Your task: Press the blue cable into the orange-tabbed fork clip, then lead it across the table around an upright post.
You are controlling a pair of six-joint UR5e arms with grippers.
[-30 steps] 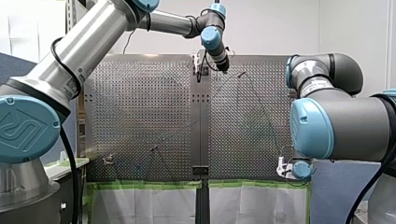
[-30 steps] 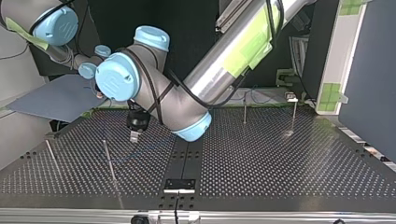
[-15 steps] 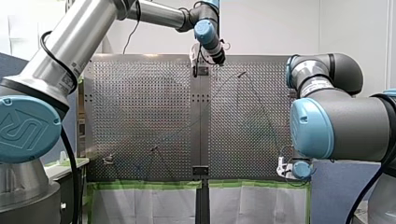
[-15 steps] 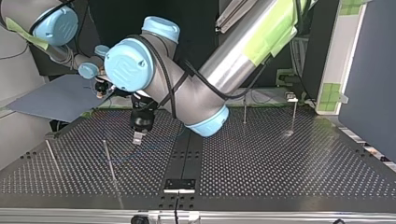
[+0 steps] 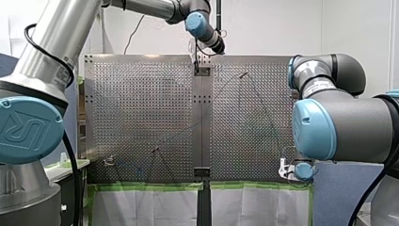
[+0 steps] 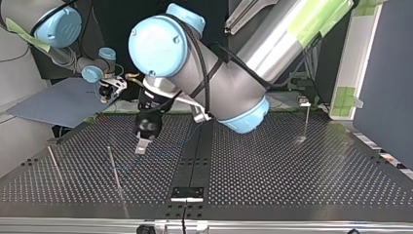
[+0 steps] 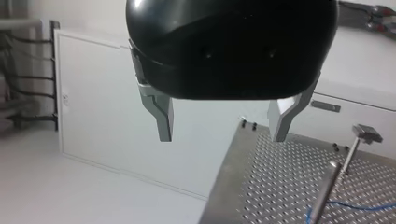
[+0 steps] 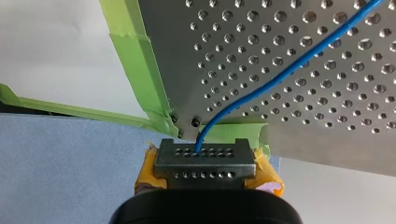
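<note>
The thin blue cable (image 8: pixel 299 63) runs from my right gripper (image 8: pixel 204 151) over the perforated table (image 8: pixel 336 116). That gripper, with yellow pads, is shut on the cable's end at the table's taped corner, also seen in the top view (image 6: pixel 109 91). The cable (image 6: pixel 170 147) crosses the table past an upright post (image 6: pixel 113 168). My left gripper (image 7: pixel 220 139) is open and holds nothing; its metal fingers hang well above the table (image 6: pixel 141 145), beside that post. In the left wrist view the cable (image 7: pixel 355 206) lies by a post (image 7: pixel 327 191). I cannot make out the orange-tabbed clip.
A second thin post (image 6: pixel 53 161) stands at the top view's left and a post with a clip head (image 6: pixel 306 117) at its right. Green tape (image 8: pixel 140 60) lines the table's edge. A dark centre strip (image 6: pixel 195 161) with a bracket divides the table.
In the front view my left arm has swung its wrist up toward the table's far edge; its fingertips stay near the same post. My right arm has not moved.
</note>
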